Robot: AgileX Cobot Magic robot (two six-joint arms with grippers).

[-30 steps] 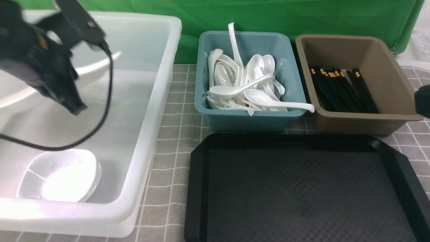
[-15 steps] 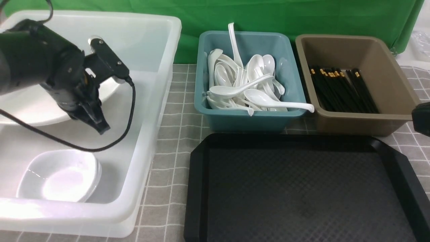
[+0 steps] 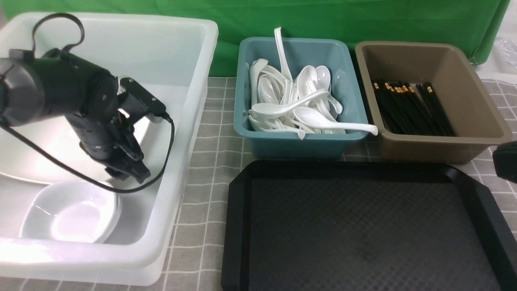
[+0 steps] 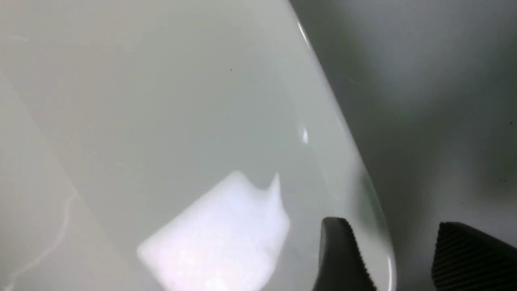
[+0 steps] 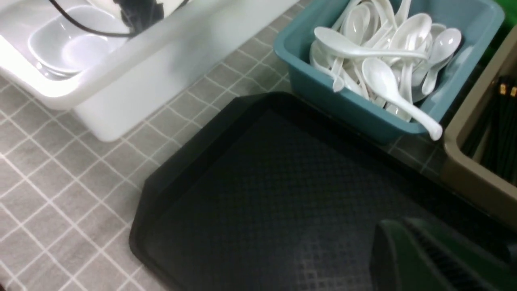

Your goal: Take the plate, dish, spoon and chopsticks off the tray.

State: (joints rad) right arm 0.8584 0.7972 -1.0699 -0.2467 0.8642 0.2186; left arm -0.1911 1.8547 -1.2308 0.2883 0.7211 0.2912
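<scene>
The large white plate [image 3: 36, 149] lies inside the white tub [image 3: 194, 101], its front edge just behind the small white dish [image 3: 72, 212] on the tub floor. My left gripper [image 3: 129, 171] is open. In the left wrist view the plate's rim [image 4: 363, 194] runs between the two spread fingers [image 4: 339, 254], close to one and apart from the other. The black tray [image 3: 363, 226] holds nothing. White spoons [image 3: 315, 117] lie in the teal bin and black chopsticks [image 3: 408, 107] in the brown bin. My right gripper [image 5: 420, 250] is shut and empty over the tray's right edge.
The teal bin [image 3: 299, 141] and brown bin [image 3: 440, 147] stand side by side behind the tray. The tub fills the left side. One spoon handle sticks out over the teal bin's front right corner. A grey checked cloth [image 3: 210, 133] covers the table.
My left arm has come down and to the right inside the tub, lowering the plate from high at the back toward the dish. My right gripper has moved only a little at the right edge.
</scene>
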